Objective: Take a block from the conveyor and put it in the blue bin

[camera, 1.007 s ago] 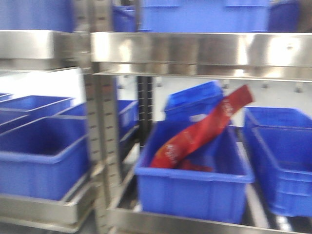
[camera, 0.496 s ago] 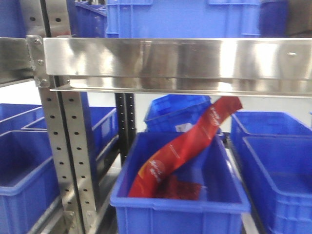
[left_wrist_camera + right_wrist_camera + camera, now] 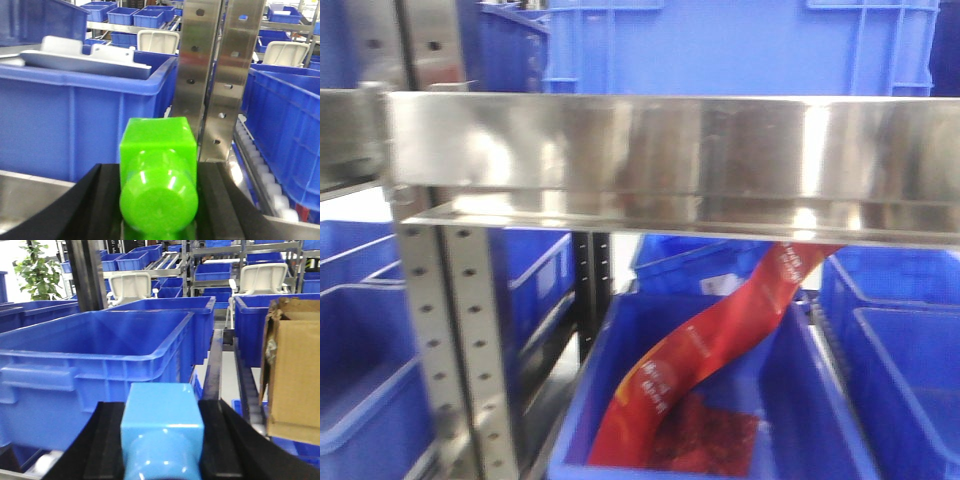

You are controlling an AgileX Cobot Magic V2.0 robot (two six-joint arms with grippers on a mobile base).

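Note:
A bright green block (image 3: 157, 170) fills the left wrist view, and my left gripper (image 3: 159, 192) is shut on it between black fingers (image 3: 102, 200). A light blue block (image 3: 162, 412) sits the same way in my right gripper (image 3: 162, 442), which is shut on it. Straight ahead of the right gripper stands a large blue bin (image 3: 100, 355). Ahead and left of the left gripper, another blue bin (image 3: 75, 110) holds a pale grey plate. The conveyor is in view. Neither gripper shows in the front view.
A steel shelf rail (image 3: 660, 150) crosses the front view, with a perforated post (image 3: 440, 330) at left. Below it a blue bin (image 3: 800, 385) holds a red packet (image 3: 710, 350). Steel uprights (image 3: 220, 75) and a roller track (image 3: 260, 167) stand ahead of the left gripper. A cardboard box (image 3: 292, 380) is at right.
The front view has closed in on the shelf. The steel rail sits lower in the frame, and the bin with the red packet looks larger and nearer.

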